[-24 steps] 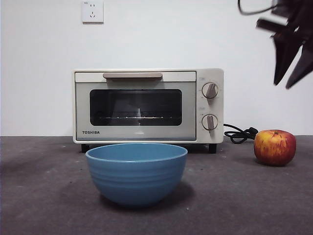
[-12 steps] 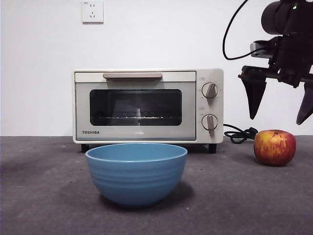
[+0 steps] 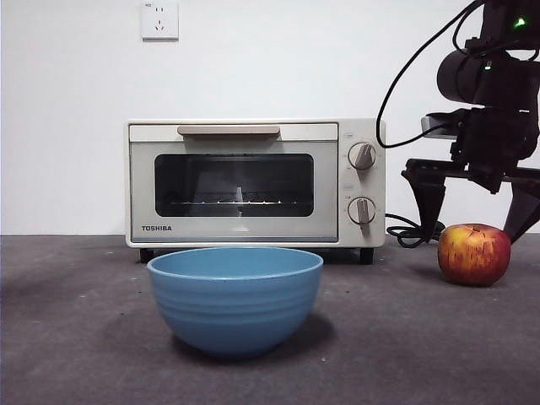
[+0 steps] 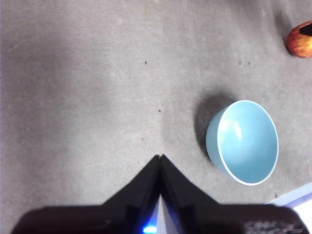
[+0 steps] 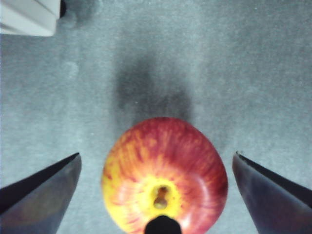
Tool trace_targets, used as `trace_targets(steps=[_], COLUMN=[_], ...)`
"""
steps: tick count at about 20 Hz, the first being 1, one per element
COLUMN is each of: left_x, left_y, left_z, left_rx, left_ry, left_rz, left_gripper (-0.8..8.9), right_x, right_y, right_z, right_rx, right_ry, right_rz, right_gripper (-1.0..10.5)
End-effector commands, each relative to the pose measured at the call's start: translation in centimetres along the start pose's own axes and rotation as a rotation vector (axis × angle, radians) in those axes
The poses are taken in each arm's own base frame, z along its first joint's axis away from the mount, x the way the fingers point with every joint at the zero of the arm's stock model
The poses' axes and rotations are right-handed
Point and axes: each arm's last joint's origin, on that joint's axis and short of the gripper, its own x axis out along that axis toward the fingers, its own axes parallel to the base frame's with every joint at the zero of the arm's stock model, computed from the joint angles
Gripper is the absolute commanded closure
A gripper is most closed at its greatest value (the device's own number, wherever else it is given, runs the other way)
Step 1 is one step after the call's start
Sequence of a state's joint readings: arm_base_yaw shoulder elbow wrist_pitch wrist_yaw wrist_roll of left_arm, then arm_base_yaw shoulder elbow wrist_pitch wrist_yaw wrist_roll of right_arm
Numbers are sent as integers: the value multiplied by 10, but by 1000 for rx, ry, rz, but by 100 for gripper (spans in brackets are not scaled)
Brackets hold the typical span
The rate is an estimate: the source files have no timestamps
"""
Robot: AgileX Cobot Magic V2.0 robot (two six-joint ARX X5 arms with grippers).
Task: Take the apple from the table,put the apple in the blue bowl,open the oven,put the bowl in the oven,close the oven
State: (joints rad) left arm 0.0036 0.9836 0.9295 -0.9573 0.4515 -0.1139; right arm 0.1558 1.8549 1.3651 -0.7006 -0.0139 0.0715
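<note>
The red and yellow apple [image 3: 474, 253] rests on the dark grey table [image 3: 76, 337] at the right. My right gripper [image 3: 472, 215] hangs open just above it, one jaw on each side; the right wrist view shows the apple [image 5: 165, 175] centred between the wide jaws, untouched. The blue bowl [image 3: 235, 297] stands empty at the front centre, also seen as the bowl [image 4: 243, 141] in the left wrist view. Behind it the cream oven [image 3: 256, 181] has its door closed. My left gripper [image 4: 160, 158] is shut, high over bare table, holding nothing.
A black cord [image 3: 413, 231] coils on the table between the oven and the apple. A wall socket [image 3: 159, 20] sits on the white wall behind. A corner of the oven [image 5: 29, 17] shows in the right wrist view.
The right gripper has come down from the upper right corner and now straddles the space just above the apple. Bowl, oven and apple have not moved.
</note>
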Motion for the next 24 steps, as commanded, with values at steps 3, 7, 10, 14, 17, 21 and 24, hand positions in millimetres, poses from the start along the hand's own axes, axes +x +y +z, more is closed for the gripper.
trace_targets(steps=[3, 7, 10, 14, 17, 21, 24], left_x=[0, 0, 0, 0, 0, 0, 0], left_y=[-1, -1, -1, 0, 0, 0, 0], left_z=[0, 0, 0, 0, 1, 1, 2], left_rx=[16, 16, 16, 17, 18, 20, 23], left_ry=[0, -1, 0, -1, -4, -8, -14], left_rz=[-2, -1, -1, -1, 4, 4, 4], left_gripper=[817, 817, 817, 817, 817, 817, 817], right_x=[12, 12, 12, -16, -53, -90, -97], right_y=[0, 0, -1, 1, 15, 52, 94], right_z=[-1, -2, -5, -10, -16, -32, -46], right_rx=[18, 30, 29, 2, -13, -68, -161], right_ry=[34, 43, 76, 109, 82, 66, 82], right_rz=[-17, -14, -21, -3, 72, 178, 224], right_gripper=[496, 856, 950, 948, 948, 947, 946])
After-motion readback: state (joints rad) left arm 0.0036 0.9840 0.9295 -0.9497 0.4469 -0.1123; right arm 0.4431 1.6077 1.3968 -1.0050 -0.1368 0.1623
